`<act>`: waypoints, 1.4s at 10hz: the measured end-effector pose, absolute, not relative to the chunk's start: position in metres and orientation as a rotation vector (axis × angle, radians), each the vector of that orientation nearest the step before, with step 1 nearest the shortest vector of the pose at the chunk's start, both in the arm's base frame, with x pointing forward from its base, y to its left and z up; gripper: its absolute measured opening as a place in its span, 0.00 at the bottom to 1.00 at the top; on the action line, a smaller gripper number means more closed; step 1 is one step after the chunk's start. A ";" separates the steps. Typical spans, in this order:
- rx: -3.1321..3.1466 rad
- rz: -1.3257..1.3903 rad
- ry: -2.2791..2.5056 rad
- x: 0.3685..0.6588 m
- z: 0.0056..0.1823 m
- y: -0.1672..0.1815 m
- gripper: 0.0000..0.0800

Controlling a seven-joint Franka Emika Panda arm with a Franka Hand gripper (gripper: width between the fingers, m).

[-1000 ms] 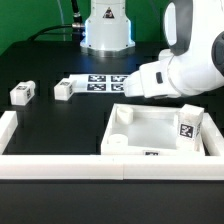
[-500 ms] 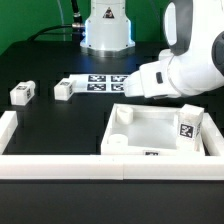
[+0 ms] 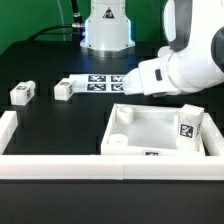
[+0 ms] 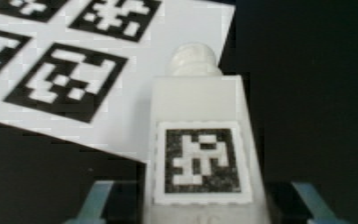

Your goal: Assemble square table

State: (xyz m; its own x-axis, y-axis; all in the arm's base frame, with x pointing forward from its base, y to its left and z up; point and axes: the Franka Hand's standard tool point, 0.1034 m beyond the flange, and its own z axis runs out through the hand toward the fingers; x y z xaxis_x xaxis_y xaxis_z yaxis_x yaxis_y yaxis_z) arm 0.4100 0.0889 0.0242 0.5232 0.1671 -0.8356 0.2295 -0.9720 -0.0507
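In the wrist view a white table leg (image 4: pixel 197 130) with a black-and-white tag lies lengthwise between my fingers (image 4: pixel 105 200), its round end over the marker board's edge. My gripper (image 4: pixel 202 205) is shut on this leg. In the exterior view the white hand (image 3: pixel 150 78) hangs low behind the square tabletop (image 3: pixel 150 150) and hides the fingers and the held leg. Another tagged leg (image 3: pixel 188 124) stands upright at the tabletop's right side. Two loose legs (image 3: pixel 22 94) (image 3: pixel 63 90) lie on the black table at the exterior view's left.
The marker board (image 3: pixel 100 82) (image 4: pixel 69 50) lies flat just beyond the hand. Long white border walls run along the front (image 3: pixel 60 165) and the exterior view's left (image 3: pixel 8 125). The arm's base (image 3: pixel 105 25) stands at the back.
The jaws have closed in on the leg. In the exterior view the hand has shifted slightly upward.
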 end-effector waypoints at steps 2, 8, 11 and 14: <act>2.692 -1.481 0.347 0.415 0.048 0.083 0.36; 2.854 -1.202 0.350 0.440 0.073 0.076 0.36; 2.958 -0.982 0.389 0.460 0.097 0.064 0.36; 3.028 -0.750 0.394 0.480 0.108 0.061 0.36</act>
State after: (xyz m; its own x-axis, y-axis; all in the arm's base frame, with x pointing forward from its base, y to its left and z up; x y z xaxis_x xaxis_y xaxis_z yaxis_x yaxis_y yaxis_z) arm 0.4800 0.0608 0.1077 0.8548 0.2420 -0.4590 0.2408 -0.9686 -0.0624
